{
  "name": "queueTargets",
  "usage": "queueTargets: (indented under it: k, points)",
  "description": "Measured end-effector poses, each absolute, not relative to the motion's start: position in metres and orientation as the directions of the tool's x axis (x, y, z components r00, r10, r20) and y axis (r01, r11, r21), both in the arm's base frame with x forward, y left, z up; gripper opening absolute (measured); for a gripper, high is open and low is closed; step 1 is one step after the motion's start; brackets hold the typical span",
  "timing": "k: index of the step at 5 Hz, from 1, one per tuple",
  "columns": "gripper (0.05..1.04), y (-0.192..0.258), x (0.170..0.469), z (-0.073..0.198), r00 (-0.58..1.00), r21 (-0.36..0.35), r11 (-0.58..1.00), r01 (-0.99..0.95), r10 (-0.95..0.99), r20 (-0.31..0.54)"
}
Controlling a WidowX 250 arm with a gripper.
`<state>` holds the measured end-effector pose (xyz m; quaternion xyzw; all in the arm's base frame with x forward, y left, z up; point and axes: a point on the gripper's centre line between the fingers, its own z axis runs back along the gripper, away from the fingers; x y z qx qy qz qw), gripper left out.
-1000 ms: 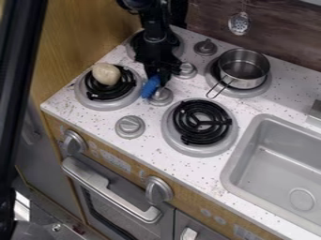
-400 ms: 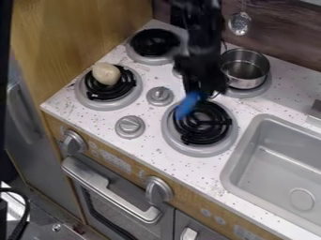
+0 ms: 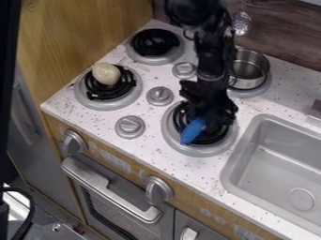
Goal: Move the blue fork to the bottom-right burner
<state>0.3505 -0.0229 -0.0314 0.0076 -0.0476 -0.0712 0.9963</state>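
One blue fork (image 3: 192,131) was over the bottom-right burner (image 3: 203,151), its upper end at the fingers (image 3: 207,119), which seemed clenched on it. From them it slanted toward the burner's lower-left rim, its long axis crossing the burner's left half and its free end by the rim. Whether it touched the burner could not be told. The coming move likely turned on that gap: straight down onto the burner, if any remained, then release.

Pale lump (image 3: 106,74) on front-left burner (image 3: 125,85), steel pot (image 3: 252,71) on back-right burner (image 3: 256,92), gray sink (image 3: 276,145) alongside — perforated spoon (image 3: 241,24) hanging behind
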Motion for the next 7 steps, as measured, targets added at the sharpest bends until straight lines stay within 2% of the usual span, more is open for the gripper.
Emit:
queueTargets:
  k: [1,2,3,5,6,7]
  points:
    - [0.358,-0.029,0.35,-0.033,0.983,0.019,0.988,0.153,-0.154,0.102]
    - [0.358,-0.024,0.348,-0.045,0.99,0.018,0.991,0.13,-0.131,0.053]
    - [0.358,-0.018,0.352,-0.051,0.993,0.011,0.994,0.105,-0.105,0.044]
    - [0.358,-0.002,0.361,-0.052,0.995,0.017,0.997,0.077,-0.078,0.063]
    - [0.402,0.009,0.361,-0.053,0.995,-0.001,0.999,0.041,-0.041,0.088]
    - [0.701,0.006,0.355,-0.052,0.997,-0.02,0.998,0.06,-0.059,0.051]
